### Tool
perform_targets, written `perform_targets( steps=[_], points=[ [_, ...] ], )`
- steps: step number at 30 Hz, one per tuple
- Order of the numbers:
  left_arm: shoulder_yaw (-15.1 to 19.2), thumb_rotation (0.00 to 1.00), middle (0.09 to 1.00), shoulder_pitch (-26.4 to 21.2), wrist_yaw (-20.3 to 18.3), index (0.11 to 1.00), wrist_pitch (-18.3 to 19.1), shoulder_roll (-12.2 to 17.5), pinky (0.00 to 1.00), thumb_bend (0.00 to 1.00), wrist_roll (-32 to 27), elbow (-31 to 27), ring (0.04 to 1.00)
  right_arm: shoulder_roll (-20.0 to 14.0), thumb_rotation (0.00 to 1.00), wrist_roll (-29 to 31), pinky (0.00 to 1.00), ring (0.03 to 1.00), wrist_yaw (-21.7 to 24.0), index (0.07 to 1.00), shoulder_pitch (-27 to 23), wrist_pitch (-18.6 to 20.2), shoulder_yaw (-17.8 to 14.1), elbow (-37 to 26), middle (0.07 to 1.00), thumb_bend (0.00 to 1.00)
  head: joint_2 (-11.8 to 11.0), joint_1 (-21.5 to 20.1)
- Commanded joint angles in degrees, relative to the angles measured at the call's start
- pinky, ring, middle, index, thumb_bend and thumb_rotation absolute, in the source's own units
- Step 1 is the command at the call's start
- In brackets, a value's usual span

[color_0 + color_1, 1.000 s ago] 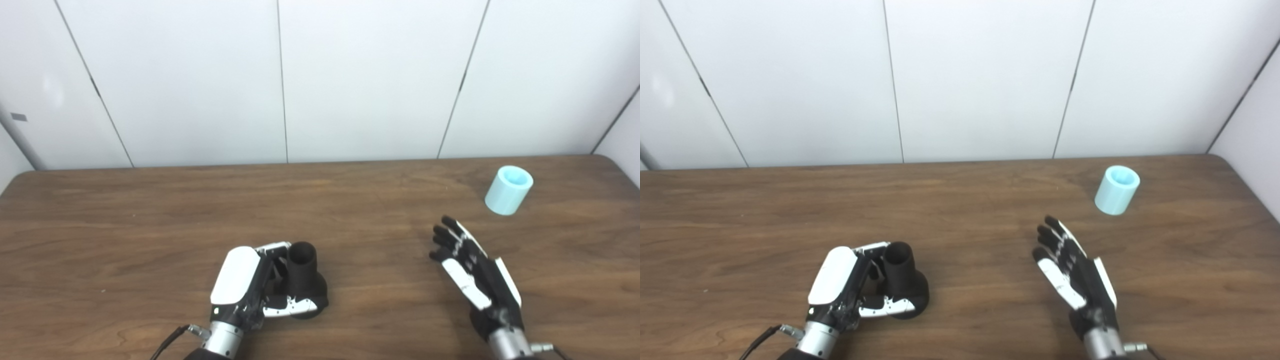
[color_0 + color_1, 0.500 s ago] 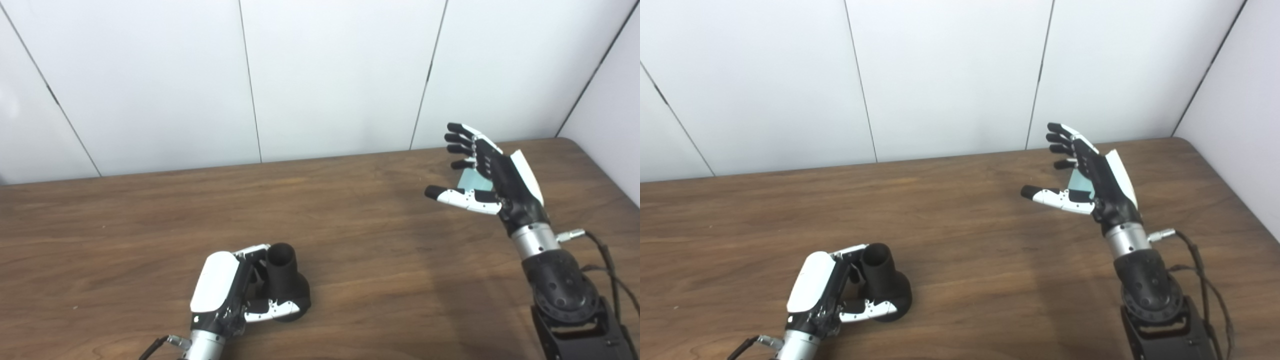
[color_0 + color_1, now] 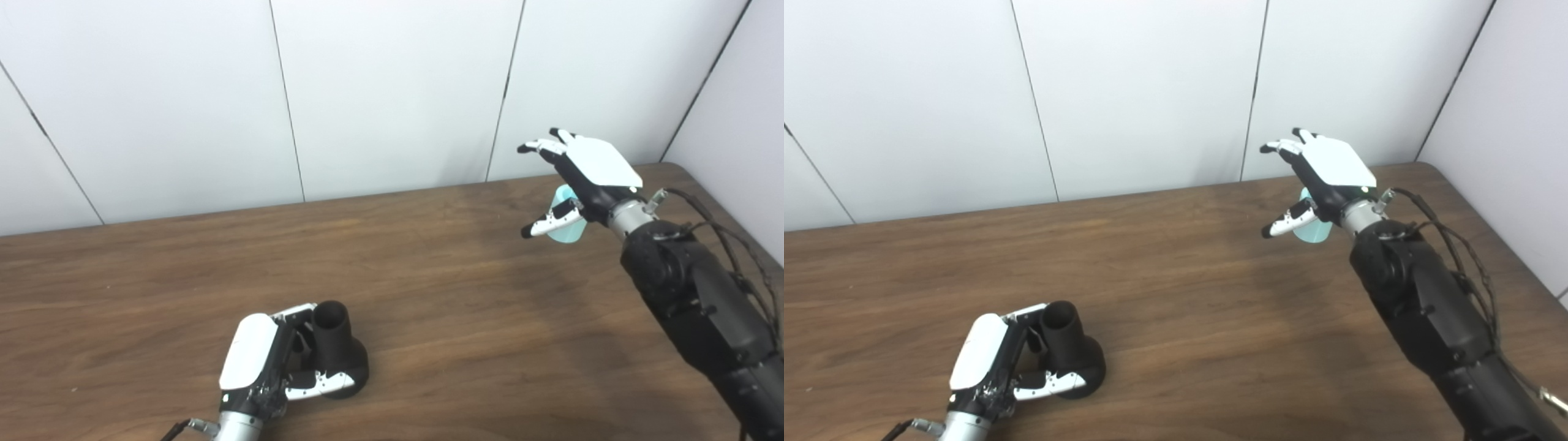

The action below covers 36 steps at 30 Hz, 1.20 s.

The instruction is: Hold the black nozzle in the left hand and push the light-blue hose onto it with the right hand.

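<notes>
The black nozzle (image 3: 334,349) stands upright on the brown table, wide base down, near the front left. My left hand (image 3: 260,361) is wrapped around it, thumb across the base and fingers behind the neck. The light-blue hose (image 3: 566,223), a short tube, sits at the far right of the table and is mostly hidden behind my right hand (image 3: 582,174). That hand hovers above it, palm down, fingers and thumb spread apart, holding nothing.
The wooden table (image 3: 429,294) ends at a white panelled wall (image 3: 392,92) behind and a second wall at the right corner. My right forearm (image 3: 692,294) with loose cables stretches across the table's right side.
My right hand has risen, turned palm down and reached over the hose. The left hand keeps its hold on the nozzle. The view has kept swinging to the right.
</notes>
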Motion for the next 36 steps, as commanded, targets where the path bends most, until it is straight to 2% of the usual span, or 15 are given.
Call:
perform_targets(
  steps=[1, 8, 10, 15, 19, 21, 27, 31, 32, 34, 36],
  points=[
    [-0.7, 0.0, 0.516, 3.9, -0.1, 0.499, -1.1, 0.0, 0.33, 0.47, -0.7, 5.5, 0.41, -2.0, 0.28, -2.3, 1.0, 1.0, 0.3, 0.874, -3.1, 1.1, 0.3, 1.8, 0.918, 0.91, -0.1, -0.2],
    [-0.5, 0.0, 0.517, 4.1, -0.8, 0.515, -1.6, 0.6, 0.29, 0.47, -1.0, 5.3, 0.397, -2.2, 0.26, -3.4, 1.0, 1.0, -0.4, 0.88, -7.2, 1.3, 1.7, 11.5, 0.929, 0.92, -0.2, -0.1],
    [-0.4, 0.0, 0.524, 4.1, -0.7, 0.511, -1.8, 0.7, 0.29, 0.47, -0.9, 5.4, 0.403, -1.9, 0.26, -2.4, 0.99, 1.0, -0.6, 0.883, -8.3, 1.6, 1.2, 13.7, 0.931, 0.93, -0.1, 0.0],
    [-0.1, 0.0, 0.52, 4.2, -1.6, 0.507, -1.4, 0.8, 0.31, 0.47, -1.3, 5.0, 0.403, -0.8, 0.22, -0.3, 0.89, 0.982, -2.2, 0.881, -9.0, 2.2, -0.2, 14.5, 0.926, 0.94, 0.2, 0.0],
    [0.0, 0.0, 0.529, 4.3, -2.4, 0.513, -0.9, 0.7, 0.29, 0.47, -1.6, 4.7, 0.4, -1.1, 0.19, 0.7, 0.77, 0.905, -3.8, 0.866, -8.9, 0.4, -0.1, 15.3, 0.889, 0.96, 0.2, -0.1],
    [0.0, 0.0, 0.523, 4.2, -2.4, 0.516, -1.4, 0.8, 0.29, 0.47, -1.9, 5.0, 0.397, -1.2, 0.17, 1.2, 0.7, 0.835, -4.8, 0.85, -8.9, -0.2, 0.0, 15.8, 0.86, 0.95, 0.2, -0.1],
    [-0.1, 0.0, 0.513, 3.8, -2.4, 0.522, -1.9, 1.0, 0.28, 0.47, -2.2, 5.6, 0.389, -1.9, 0.13, 2.7, 0.63, 0.724, -8.4, 0.807, -8.6, -4.5, 0.0, 18.8, 0.791, 0.93, 0.2, -0.1],
    [-0.1, 0.0, 0.509, 3.8, -2.8, 0.538, -1.2, 1.1, 0.29, 0.47, -1.9, 5.2, 0.399, -2.0, 0.13, 2.5, 0.55, 0.667, -8.9, 0.779, -8.5, -4.0, 0.4, 20.1, 0.749, 0.92, 0.5, 0.2],
    [-0.1, 0.0, 0.506, 3.8, -2.8, 0.531, -1.3, 1.1, 0.29, 0.47, -1.9, 5.2, 0.393, -2.1, 0.13, 2.3, 0.48, 0.602, -9.0, 0.77, -8.5, -4.2, 0.6, 20.8, 0.701, 0.92, 0.5, 0.3],
    [-0.1, 0.0, 0.507, 3.8, -2.8, 0.522, -1.4, 1.2, 0.28, 0.47, -2.0, 5.1, 0.388, -2.1, 0.14, 2.2, 0.46, 0.587, -9.2, 0.756, -8.5, -4.4, 0.9, 21.3, 0.684, 0.91, 0.5, 0.3],
    [-0.1, 0.0, 0.506, 3.8, -2.4, 0.521, -1.9, 1.3, 0.29, 0.47, -1.7, 5.3, 0.387, -2.2, 0.13, 2.1, 0.5, 0.607, -8.8, 0.738, -8.1, -4.1, 1.0, 20.5, 0.695, 0.91, 0.7, 0.4]
  ],
)
